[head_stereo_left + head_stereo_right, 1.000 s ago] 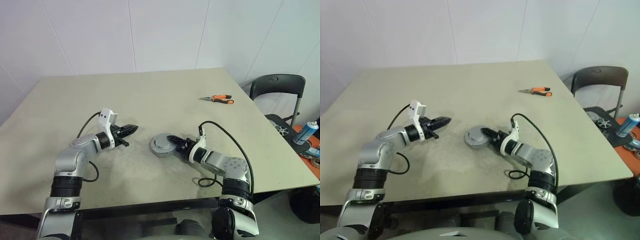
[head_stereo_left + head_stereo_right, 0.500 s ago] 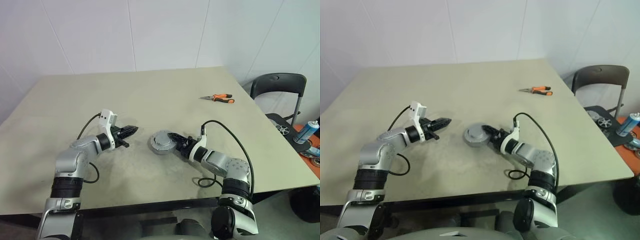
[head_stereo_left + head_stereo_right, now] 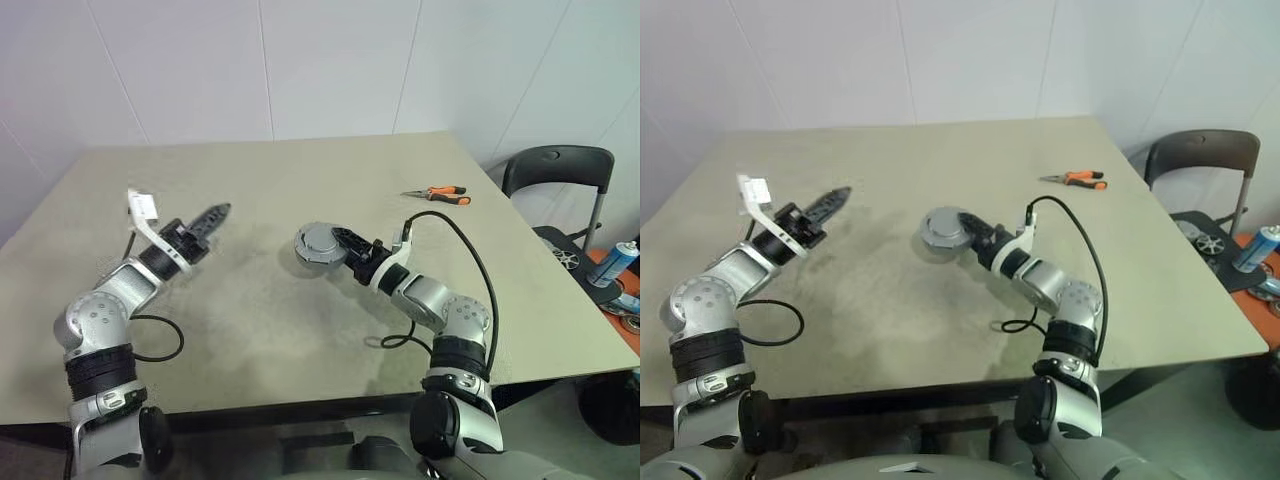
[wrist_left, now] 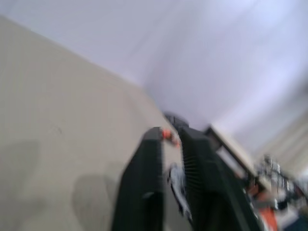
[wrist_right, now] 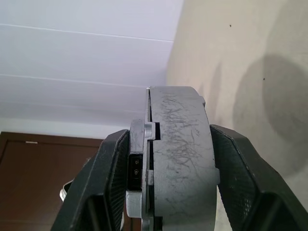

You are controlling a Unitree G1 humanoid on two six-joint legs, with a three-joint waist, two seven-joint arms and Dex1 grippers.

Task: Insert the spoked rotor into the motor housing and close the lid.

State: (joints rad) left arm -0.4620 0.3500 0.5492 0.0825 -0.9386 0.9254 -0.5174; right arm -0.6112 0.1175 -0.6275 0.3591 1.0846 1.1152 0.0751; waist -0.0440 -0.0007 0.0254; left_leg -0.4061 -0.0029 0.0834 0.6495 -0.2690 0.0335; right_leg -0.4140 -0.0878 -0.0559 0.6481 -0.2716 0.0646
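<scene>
Left eye view: right pincer [image 3: 338, 244] clamping closed motor housing [image 3: 317, 243]; left pincer [image 3: 214, 213] barely parted; pliers [image 3: 438, 195] far behind.

I am in a plain workshop or test room: white panel walls [image 3: 330, 60], my bare beige bench [image 3: 330, 170], orange-handled pliers [image 3: 440, 194], a black chair [image 3: 555, 170] beside scattered parts and a spray can [image 3: 612, 262].

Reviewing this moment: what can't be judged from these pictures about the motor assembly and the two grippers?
- Rotor inside the motor housing: hidden in the right wrist view by the closed casing and the right gripper clamped across it.
- Lid seating: too small in the head views; the right wrist view shows a seam, not whether it is fully shut.
- Left gripper: left wrist view is blurred; a narrow gap shows, nothing visibly held.
- Pliers: too small for detail.
</scene>
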